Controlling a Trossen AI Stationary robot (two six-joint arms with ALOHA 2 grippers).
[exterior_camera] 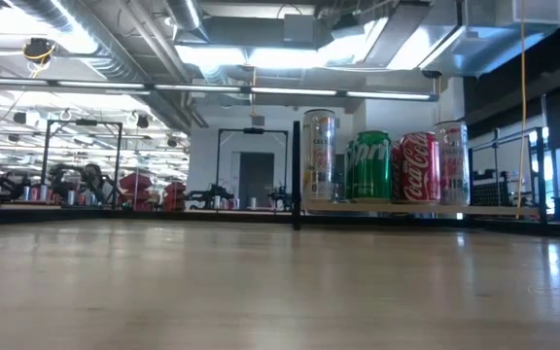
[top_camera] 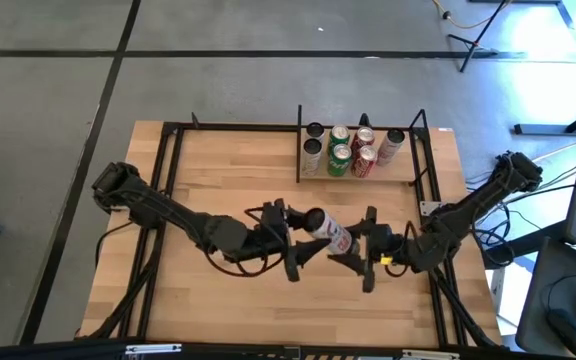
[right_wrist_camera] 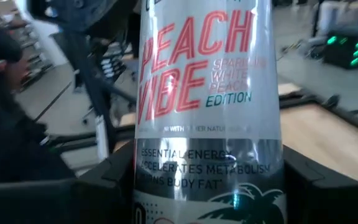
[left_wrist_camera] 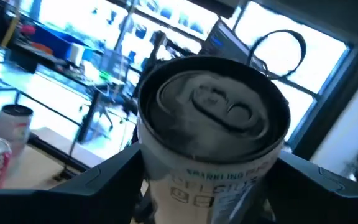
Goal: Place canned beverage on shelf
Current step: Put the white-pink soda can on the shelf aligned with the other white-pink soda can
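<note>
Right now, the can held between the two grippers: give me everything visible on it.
The can is a tall, slim white and silver metal one, printed "PEACH VIBE" in red with a palm graphic lower down. Its black top and pull tab look unopened. It lies tilted above the middle of the tabletop, short of the shelf. The left gripper flanks its top end, the right gripper its lower body, fingers on either side.

A robotics lab: exposed ceiling ducts, strip lights, concrete floor, more arm rigs behind
</note>
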